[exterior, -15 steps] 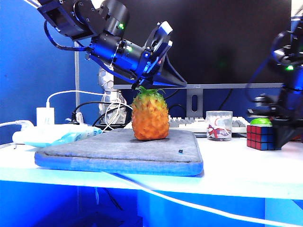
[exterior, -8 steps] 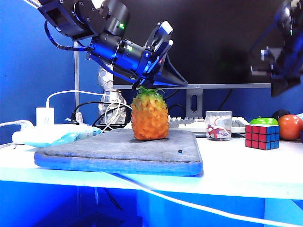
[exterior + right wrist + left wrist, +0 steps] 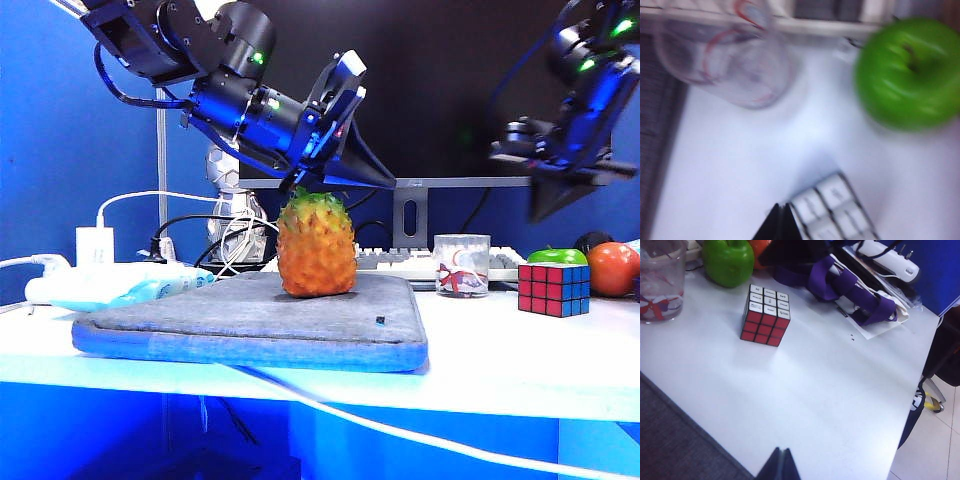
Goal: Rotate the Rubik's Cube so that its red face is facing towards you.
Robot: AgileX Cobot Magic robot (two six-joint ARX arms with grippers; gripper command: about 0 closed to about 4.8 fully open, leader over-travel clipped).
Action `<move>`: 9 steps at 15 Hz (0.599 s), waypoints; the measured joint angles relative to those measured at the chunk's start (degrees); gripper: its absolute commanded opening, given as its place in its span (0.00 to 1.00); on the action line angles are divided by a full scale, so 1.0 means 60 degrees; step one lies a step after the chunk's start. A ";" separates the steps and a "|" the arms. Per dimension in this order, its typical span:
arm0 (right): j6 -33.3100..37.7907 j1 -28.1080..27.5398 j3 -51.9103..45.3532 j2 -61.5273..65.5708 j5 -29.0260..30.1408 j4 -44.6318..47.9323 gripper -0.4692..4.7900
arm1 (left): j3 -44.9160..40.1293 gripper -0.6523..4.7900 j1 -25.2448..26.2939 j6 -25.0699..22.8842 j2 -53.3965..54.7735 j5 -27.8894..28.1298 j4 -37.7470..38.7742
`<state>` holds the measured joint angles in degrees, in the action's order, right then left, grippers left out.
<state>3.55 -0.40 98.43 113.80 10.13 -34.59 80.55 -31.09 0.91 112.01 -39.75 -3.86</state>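
The Rubik's Cube [image 3: 554, 288] stands on the white table at the right, with nothing touching it. Its red face [image 3: 539, 288] is turned toward the front left, a blue side shows to the right of it, and the top is white. The left wrist view shows the Rubik's Cube [image 3: 765, 315] with the red face [image 3: 761, 326] below the white top. My right gripper [image 3: 543, 212] hangs shut in the air above and slightly left of the cube. In the blurred right wrist view the right gripper [image 3: 781, 206] sits beside the cube's white top [image 3: 836, 212]. My left gripper [image 3: 385, 180] is shut, up over the pineapple, and its tips [image 3: 781, 450] touch.
A pineapple [image 3: 317, 247] stands on a grey pad [image 3: 250, 320] mid-table. A glass cup [image 3: 463, 264], a green apple [image 3: 557, 257] and an orange-red fruit [image 3: 613, 268] crowd the cube. A keyboard and a monitor stand behind. Cables and a power strip [image 3: 90, 285] lie at the left.
My right gripper rose off the cube, which it had been down at, and then drifted left in the air. The cube has turned a little. The left arm has barely moved.
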 measured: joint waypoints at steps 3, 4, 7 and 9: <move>0.0219 0.0160 0.0004 0.0929 0.0036 0.0630 0.08 | 0.0000 0.11 -0.0007 0.0000 0.0000 0.0000 -0.0004; 0.0321 0.0138 0.0004 0.1115 0.0033 0.0732 0.08 | 0.0000 0.11 -0.0011 0.0000 0.0000 0.0000 0.0007; 0.0372 0.0127 0.0018 0.1330 0.0040 0.0951 0.08 | 0.0000 0.11 -0.0011 0.0000 0.0004 0.0000 0.0004; 0.0368 0.0127 0.0033 0.1351 0.0040 0.0750 0.08 | 0.0000 0.11 -0.0011 0.0000 0.0004 0.0000 0.0004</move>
<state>5.76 0.36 98.63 121.91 10.37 -30.09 80.55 -31.16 0.91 112.03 -39.75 -3.84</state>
